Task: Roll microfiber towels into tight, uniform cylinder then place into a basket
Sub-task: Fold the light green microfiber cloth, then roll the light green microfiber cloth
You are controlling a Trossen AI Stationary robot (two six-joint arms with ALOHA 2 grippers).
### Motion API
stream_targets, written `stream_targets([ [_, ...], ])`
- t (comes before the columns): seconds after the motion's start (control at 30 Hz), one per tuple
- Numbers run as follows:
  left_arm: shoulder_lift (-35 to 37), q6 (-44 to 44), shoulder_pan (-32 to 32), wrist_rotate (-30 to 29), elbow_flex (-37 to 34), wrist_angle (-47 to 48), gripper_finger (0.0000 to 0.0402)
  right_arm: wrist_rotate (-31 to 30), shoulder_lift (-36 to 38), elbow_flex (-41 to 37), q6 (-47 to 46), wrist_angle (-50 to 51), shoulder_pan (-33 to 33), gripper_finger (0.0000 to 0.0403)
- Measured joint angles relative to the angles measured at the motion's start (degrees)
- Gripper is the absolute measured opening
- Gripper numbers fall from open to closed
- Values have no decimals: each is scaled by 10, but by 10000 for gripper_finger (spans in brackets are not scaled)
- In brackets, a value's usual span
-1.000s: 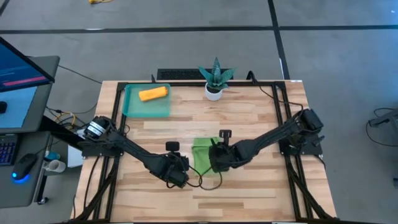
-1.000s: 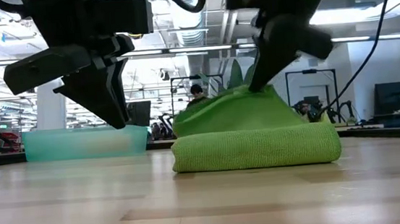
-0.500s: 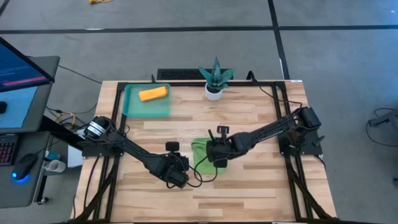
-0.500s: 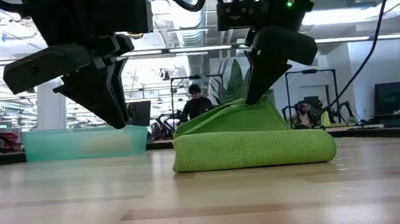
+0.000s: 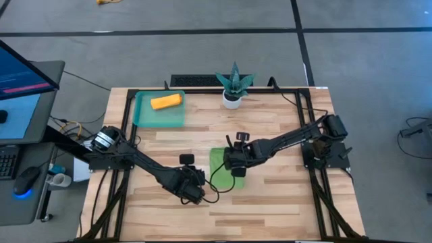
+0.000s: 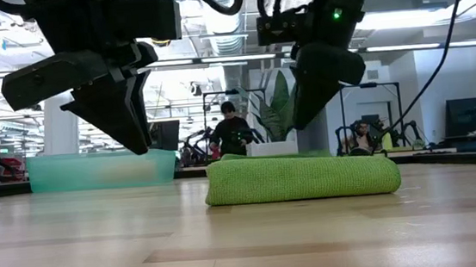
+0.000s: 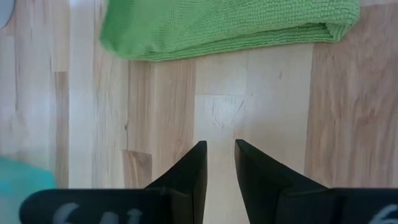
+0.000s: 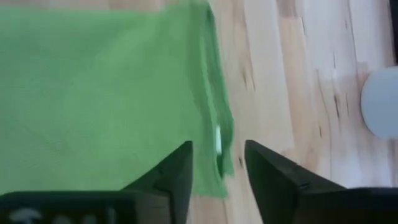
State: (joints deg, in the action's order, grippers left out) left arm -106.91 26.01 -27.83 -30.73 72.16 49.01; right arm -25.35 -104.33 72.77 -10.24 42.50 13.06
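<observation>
The right gripper (image 6: pixel 324 78) hangs over the folded green towel (image 6: pixel 302 178), fingers apart, holding nothing. From above, the orange towel (image 5: pixel 166 102) shows in the basket (image 5: pixel 143 118). The left gripper (image 7: pixel 217 165) waits beside the green towel, fingers narrow.

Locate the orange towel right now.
In the high view, the orange towel lies rolled inside the teal basket at the table's far left corner, left of the potted plant.

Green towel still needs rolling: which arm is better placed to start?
Right. The right gripper hangs open directly over the green towel, at its edge. The left gripper waits over bare wood beside it.
</observation>
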Motion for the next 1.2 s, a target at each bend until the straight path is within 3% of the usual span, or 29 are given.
stream_targets([
  [0.23, 0, 24, -1, -60, 0, -54, 74, -4, 20, 0, -22, 80, -8, 208],
  [0.37, 0, 19, -3, -105, 0, -113, 74, -25, 53, 0, -23, 86, -3, 212],
  [0.53, 0, 7, -3, -111, 0, -161, 74, -101, 101, 0, -19, 83, 12, 207],
  [0.63, 0, -10, -3, -111, 0, -186, 74, -107, 126, -8, -20, 89, 16, 203],
  [0.97, 0, -50, -12, -111, 0, -237, 74, -108, 230, -179, -121, 13, 75, 197],
  [1.2, 0, -57, -10, -107, 0, -258, 74, -108, 269, -241, -104, -106, 132, 198],
])
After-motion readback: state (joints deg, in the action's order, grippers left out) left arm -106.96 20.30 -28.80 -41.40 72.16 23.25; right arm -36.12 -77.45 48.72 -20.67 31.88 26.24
